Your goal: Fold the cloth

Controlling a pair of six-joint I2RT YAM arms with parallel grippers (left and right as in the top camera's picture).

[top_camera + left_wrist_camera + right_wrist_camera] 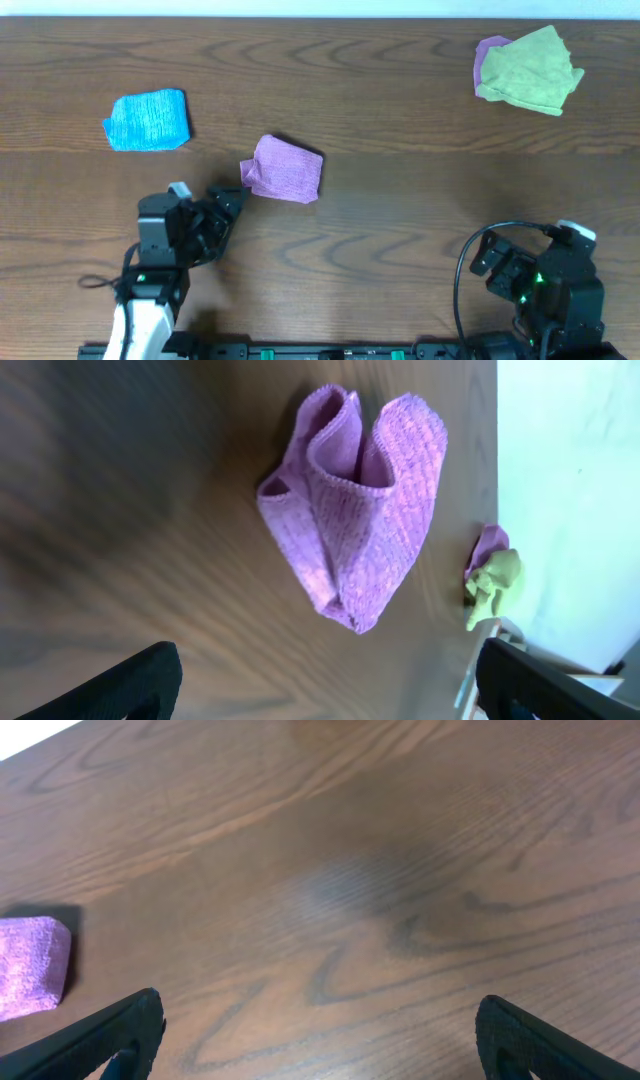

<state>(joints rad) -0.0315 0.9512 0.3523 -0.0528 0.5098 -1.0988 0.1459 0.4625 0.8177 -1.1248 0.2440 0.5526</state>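
A purple cloth lies folded into a small bundle on the brown table, left of centre. It fills the upper middle of the left wrist view, with its layered edges showing. My left gripper is open and empty, just below and left of the cloth, not touching it; its fingertips show at the bottom corners. My right gripper is open and empty near the front right, far from the cloth. The right wrist view shows bare wood and a corner of the purple cloth at the left edge.
A folded blue cloth lies at the left. A green cloth lies over another purple cloth at the back right. The table's far edge runs along the top.
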